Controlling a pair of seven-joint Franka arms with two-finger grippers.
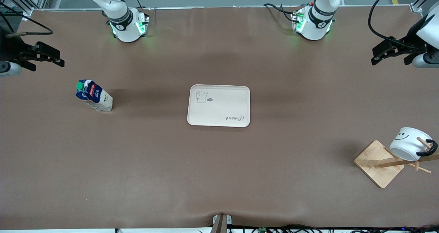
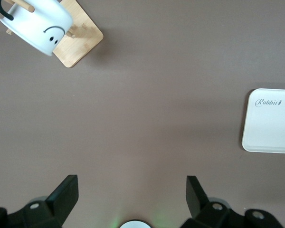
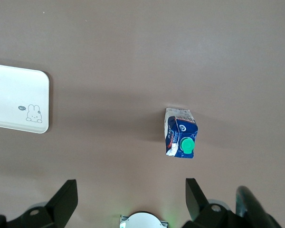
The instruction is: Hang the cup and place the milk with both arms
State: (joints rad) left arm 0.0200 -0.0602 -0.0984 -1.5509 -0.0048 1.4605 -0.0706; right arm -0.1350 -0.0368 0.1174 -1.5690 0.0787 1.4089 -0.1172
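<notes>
My left claw (image 2: pixel 132 199) and right claw (image 3: pixel 132 202) both hang spread wide and empty above the surface (image 1: pixel 219 164)

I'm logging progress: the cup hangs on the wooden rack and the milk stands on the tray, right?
Half right. The cup hangs on the wooden rack, but the front view shows the milk on the bare table, apart from the tray, toward the right arm's end.

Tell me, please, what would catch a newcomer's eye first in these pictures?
Probably the smiley-faced cup hanging on the wooden rack at the left arm's end. Next, the cream tray at mid-table and the milk standing toward the right arm's end.
</notes>
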